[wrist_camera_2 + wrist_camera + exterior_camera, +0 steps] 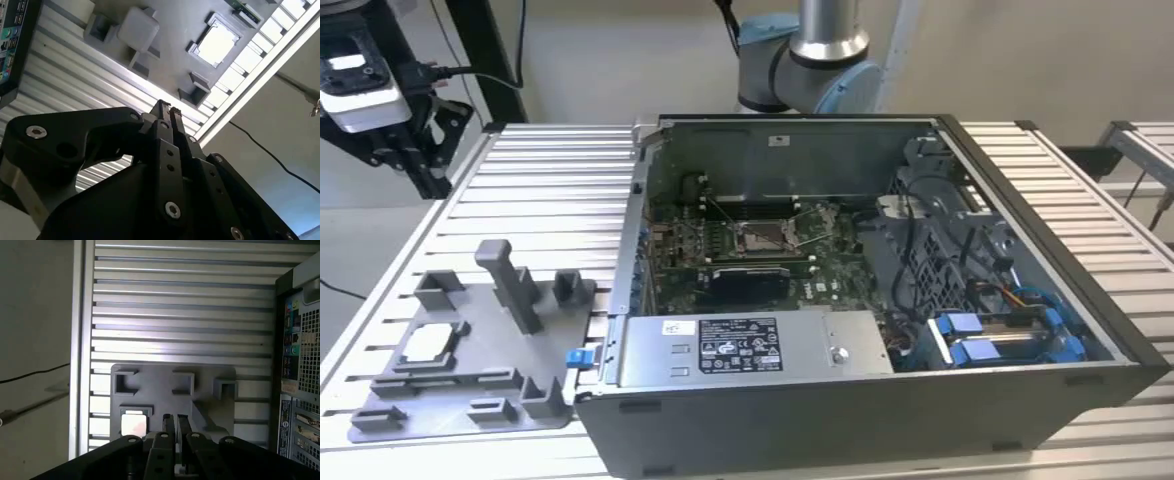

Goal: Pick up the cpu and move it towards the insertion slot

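The cpu [430, 343] is a small pale square chip lying flat in a pocket of the grey fixture plate [467, 395], at the exterior view's left. It also shows in both wrist views [216, 44] [134, 422]. My gripper [427, 183] hangs high above the slatted table's far left corner, well away from the cpu, with its black fingers [161, 112] pressed close together and nothing between them. The insertion slot [761, 235], a silver-framed socket with a dark centre, sits on the motherboard inside the open computer case [1067, 300].
A grey post [514, 285] and several low blocks stand on the fixture plate. Inside the case are a labelled grey metal box [720, 345], a black rectangular recess [747, 283] and blue brackets [1001, 335]. The arm's base [807, 60] rises behind the case.
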Motion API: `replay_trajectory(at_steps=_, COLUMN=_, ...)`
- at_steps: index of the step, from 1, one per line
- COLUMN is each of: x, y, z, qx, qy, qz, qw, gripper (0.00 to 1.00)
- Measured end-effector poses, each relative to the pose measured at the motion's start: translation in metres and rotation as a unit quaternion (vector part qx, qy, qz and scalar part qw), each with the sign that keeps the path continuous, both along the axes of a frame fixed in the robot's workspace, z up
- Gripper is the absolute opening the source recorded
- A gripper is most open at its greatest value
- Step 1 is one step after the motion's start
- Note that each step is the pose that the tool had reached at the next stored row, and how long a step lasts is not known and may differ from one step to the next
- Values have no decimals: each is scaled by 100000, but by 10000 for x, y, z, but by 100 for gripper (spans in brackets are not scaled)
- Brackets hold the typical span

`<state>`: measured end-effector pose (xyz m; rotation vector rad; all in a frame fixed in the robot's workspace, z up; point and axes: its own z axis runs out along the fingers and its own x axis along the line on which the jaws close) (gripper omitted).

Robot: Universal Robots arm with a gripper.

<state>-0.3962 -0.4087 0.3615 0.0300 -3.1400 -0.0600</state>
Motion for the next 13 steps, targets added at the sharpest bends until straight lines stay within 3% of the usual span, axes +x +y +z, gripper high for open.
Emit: replay_trajectory(at_steps=13, x=0, y=0, z=-2, qx=-6, qy=12, qz=-2, qw=100000, gripper=100)
